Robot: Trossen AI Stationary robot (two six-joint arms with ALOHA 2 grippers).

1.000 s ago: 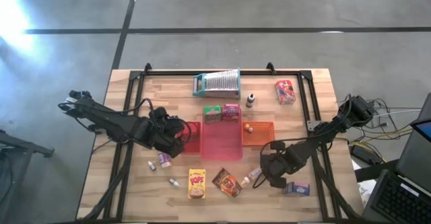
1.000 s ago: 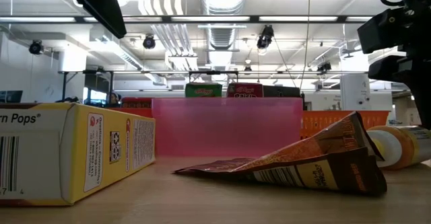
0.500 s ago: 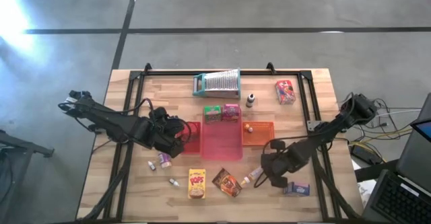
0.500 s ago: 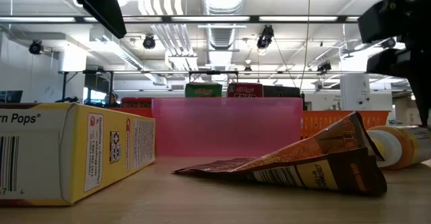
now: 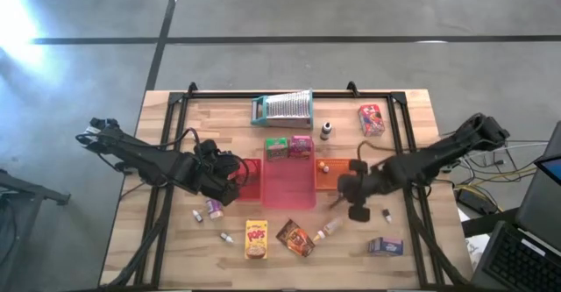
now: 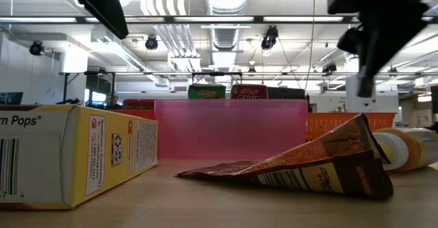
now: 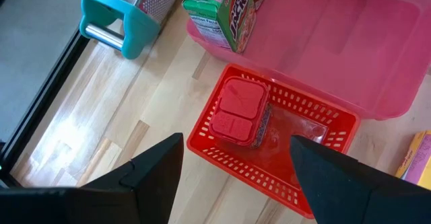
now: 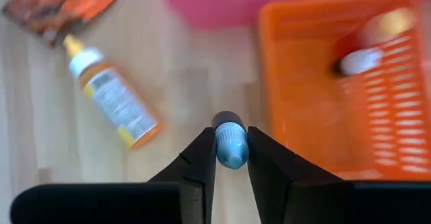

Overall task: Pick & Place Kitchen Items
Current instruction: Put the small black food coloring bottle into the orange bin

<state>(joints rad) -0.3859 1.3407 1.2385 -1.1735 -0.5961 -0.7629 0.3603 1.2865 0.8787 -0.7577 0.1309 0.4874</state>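
Nearest me, the yellow box (image 6: 68,153) is running off the low view's edge, and the brown packet (image 6: 308,163) is half masking one orange bottle (image 6: 404,149). My right gripper (image 8: 231,158) is clenching a small blue-capped bottle (image 8: 229,145) just beside the orange tray (image 8: 323,76). My left gripper (image 7: 236,163) is hanging released over the red tray (image 7: 269,140), its one red box (image 7: 237,109) inside. Behind, two boxes (image 5: 288,146) are crowding the pink tray (image 5: 289,183).

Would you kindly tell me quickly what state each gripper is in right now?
Left gripper: open, holding nothing, above the red mesh basket.
Right gripper: shut on a small blue-capped bottle, beside the orange mesh basket.
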